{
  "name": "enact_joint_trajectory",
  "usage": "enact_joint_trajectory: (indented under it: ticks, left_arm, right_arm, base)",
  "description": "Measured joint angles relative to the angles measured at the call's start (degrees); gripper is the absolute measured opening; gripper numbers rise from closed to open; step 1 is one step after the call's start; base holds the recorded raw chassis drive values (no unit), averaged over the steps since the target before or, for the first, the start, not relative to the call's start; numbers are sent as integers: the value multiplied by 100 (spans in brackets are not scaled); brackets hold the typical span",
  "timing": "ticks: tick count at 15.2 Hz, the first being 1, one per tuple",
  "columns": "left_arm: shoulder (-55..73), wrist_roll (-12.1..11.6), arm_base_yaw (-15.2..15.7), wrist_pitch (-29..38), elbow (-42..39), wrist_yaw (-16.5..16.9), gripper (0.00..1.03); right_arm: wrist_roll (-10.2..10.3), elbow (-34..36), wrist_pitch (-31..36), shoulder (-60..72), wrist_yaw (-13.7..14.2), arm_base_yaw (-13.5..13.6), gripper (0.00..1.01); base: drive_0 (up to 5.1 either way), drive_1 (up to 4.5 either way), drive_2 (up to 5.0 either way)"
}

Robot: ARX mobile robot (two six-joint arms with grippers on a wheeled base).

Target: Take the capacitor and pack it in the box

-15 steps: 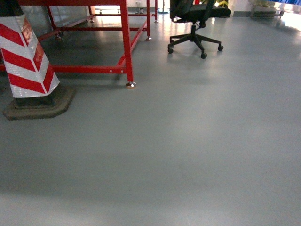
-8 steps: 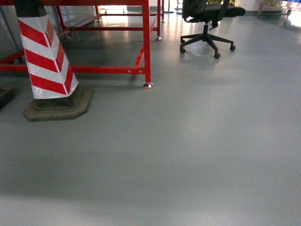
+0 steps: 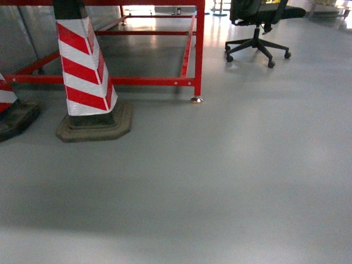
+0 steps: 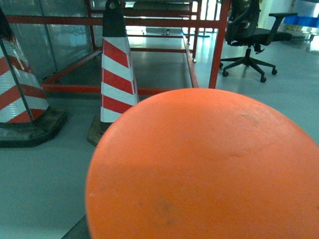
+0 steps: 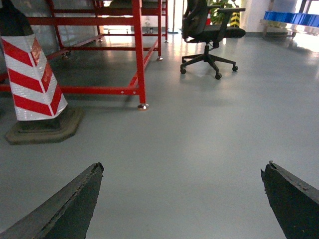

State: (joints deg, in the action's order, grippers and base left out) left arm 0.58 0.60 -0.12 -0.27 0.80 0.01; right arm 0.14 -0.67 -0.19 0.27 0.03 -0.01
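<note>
Currently: facing open grey floor [image 3: 231,181], nothing on the near stretch.
Capacitor [image 4: 204,169]: fills most of the left wrist view as a smooth orange rounded surface, pressed right up against that camera; lettering not visible from this angle.
Left gripper: fingers clamped on the orange surface. Dark sliver at bottom-left edge of that view, too little to identify.
Right gripper [image 5: 182,199]: fingers [image 5: 70,204] spread wide apart, only bare floor between them, low over the floor.
Red frame [image 3: 199,49]: upper left of head view, nearest leg on a small metal foot.
Striped cone [image 3: 85,71]: red-and-white, on a dark base, just in front of the frame's lower rail.
Second cone [image 3: 5,99]: cut off at left edge.
Office chair [image 3: 258,22]: black, top right, well apart from the frame.
</note>
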Motion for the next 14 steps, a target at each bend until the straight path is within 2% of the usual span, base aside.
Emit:
enact_joint_trajectory:
  ticks: [14]
  left_arm:
    - [0, 0, 0, -2, 0, -2, 43]
  right_arm:
    - [0, 0, -11, 0, -2, 0, 98]
  base:
    - [-499, 237, 237]
